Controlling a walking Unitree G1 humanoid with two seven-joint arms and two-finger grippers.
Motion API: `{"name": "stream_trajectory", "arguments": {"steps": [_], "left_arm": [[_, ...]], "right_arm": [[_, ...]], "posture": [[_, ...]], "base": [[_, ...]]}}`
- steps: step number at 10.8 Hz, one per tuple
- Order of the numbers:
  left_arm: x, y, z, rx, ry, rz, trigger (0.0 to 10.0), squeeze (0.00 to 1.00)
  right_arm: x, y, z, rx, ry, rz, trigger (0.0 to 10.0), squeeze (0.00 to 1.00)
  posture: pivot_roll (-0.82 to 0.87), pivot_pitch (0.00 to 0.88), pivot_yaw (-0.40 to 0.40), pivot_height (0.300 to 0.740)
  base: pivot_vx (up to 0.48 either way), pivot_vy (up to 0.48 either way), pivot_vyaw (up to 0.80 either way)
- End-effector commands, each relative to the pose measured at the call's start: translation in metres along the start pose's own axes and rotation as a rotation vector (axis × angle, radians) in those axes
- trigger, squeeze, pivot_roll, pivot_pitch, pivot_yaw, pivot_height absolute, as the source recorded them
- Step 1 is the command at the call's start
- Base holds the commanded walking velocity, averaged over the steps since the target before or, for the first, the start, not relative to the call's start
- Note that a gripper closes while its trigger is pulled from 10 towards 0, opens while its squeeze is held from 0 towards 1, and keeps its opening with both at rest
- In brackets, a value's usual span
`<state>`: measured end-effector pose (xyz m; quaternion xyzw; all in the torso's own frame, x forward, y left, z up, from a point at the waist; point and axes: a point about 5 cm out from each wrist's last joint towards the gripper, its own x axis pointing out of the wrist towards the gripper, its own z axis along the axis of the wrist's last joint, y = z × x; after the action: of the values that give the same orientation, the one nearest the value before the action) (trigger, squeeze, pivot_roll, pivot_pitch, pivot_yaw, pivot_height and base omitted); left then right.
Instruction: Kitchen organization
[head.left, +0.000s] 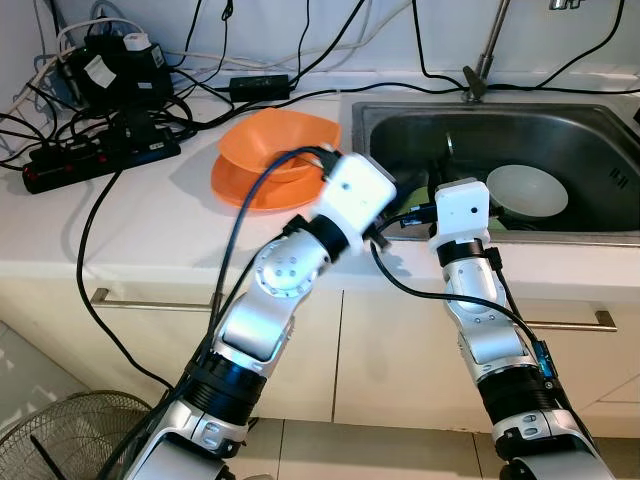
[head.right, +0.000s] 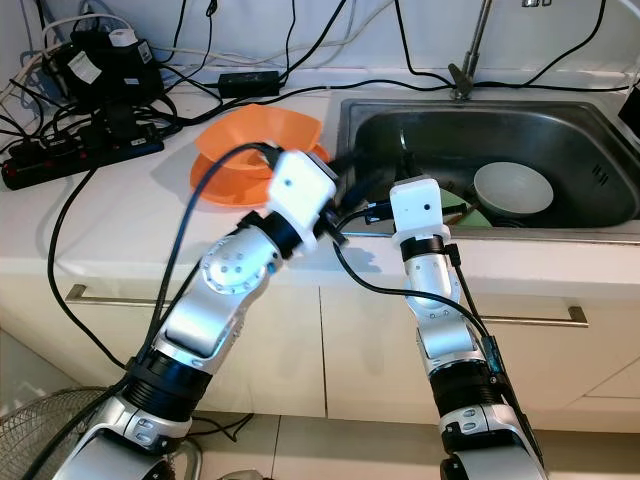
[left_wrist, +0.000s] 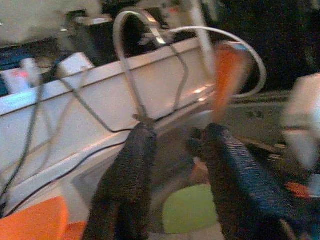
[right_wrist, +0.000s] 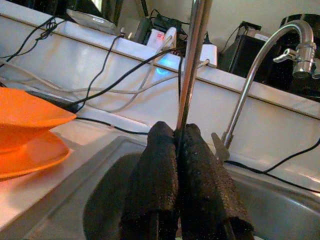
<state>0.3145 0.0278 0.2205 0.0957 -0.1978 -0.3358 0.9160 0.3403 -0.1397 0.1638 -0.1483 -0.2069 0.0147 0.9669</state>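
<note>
Right gripper (right_wrist: 177, 150) clamped on a thin metal rod (right_wrist: 192, 65), held upright over the sink (head.left: 600, 215). Left gripper (left_wrist: 175, 150) spread apart, empty, above the sink's left end. White bowl (head.left: 527, 190) sits in the sink; orange bowl (head.left: 280, 145) on counter.

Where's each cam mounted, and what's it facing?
Left/right eye: head stereo pair, looking down at the sink and counter; both silver arms in frame.
Left wrist: along its open fingers over the sink edge.
Right wrist: along shut fingers clamping a metal rod, facing the faucet.
Shared: orange bowl.
</note>
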Motion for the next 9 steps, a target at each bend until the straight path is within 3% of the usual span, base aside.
{"name": "stream_trajectory", "arguments": {"steps": [1,2,3,5,7,9], "left_arm": [[-0.004,0.011,-0.001,-0.015,0.000,0.063,10.0,1.00],[-0.008,0.018,-0.004,-0.015,0.010,0.102,10.0,1.00],[-0.022,0.028,-0.016,-0.010,0.074,0.149,10.0,0.00],[-0.039,0.028,-0.032,-0.040,0.144,0.157,10.0,0.00],[-0.047,0.020,-0.047,-0.070,0.195,0.135,10.0,0.00],[-0.050,0.012,-0.061,-0.164,0.215,0.149,10.0,0.00]], "right_arm": [[0.004,-0.005,0.003,0.004,-0.018,-0.015,0.0,0.00],[0.005,-0.007,0.002,0.000,-0.015,-0.018,0.0,0.00],[0.006,-0.014,0.000,-0.014,-0.004,-0.031,0.0,0.00],[0.012,-0.027,-0.002,-0.039,0.011,-0.065,0.0,0.00],[0.020,-0.037,-0.006,-0.032,0.047,-0.106,10.0,0.00],[0.030,-0.045,-0.008,0.025,0.081,-0.143,10.0,0.00]], "posture": [[0.07,0.000,0.049,0.740],[0.07,0.000,0.048,0.740],[0.08,0.000,0.046,0.740],[0.09,0.000,0.045,0.740],[0.09,0.000,0.042,0.740],[0.09,0.000,0.041,0.740]], "base": [[0.000,0.000,0.00],[0.000,0.000,0.00],[0.000,0.000,0.00],[0.000,0.000,0.00],[0.000,0.000,0.00],[0.000,0.000,0.00]]}}
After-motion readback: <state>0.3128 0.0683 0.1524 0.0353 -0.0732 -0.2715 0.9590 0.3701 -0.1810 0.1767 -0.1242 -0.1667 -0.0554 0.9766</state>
